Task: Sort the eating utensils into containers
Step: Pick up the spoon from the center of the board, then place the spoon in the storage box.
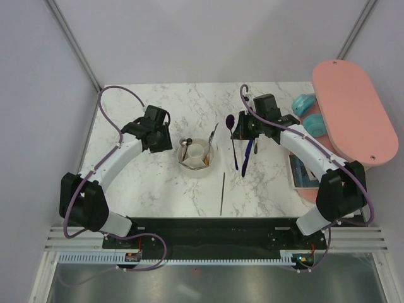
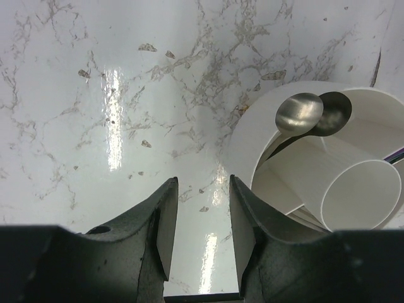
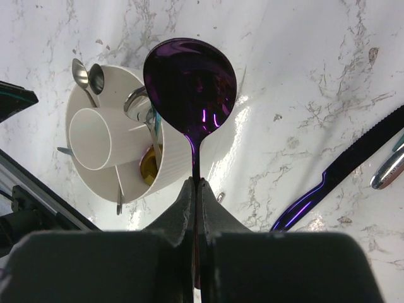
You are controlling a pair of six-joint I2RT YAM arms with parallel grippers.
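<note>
Tabletop (image 1: 158,189); right arm (image 1: 306,145) outstretched with spoon (image 3: 189,82)

Counter (image 1: 158,183): white marble, grey veining, brownish flecks. Holder (image 3: 170,173): plain white. Purple spoon (image 3: 189,82): glossy, deep, violet glints. Knife (image 3: 341,173): dark, purple-blue sheen. Silver spoons (image 2: 298,113): one bright, one darker. Gold spoon bowl (image 3: 149,165): dull yellow. Board (image 1: 353,113): salmon pink. Arms (image 1: 123,156): white links, black joints.

Overhead looks down; wrist views (close) share holder (image 2: 243,148).
</note>
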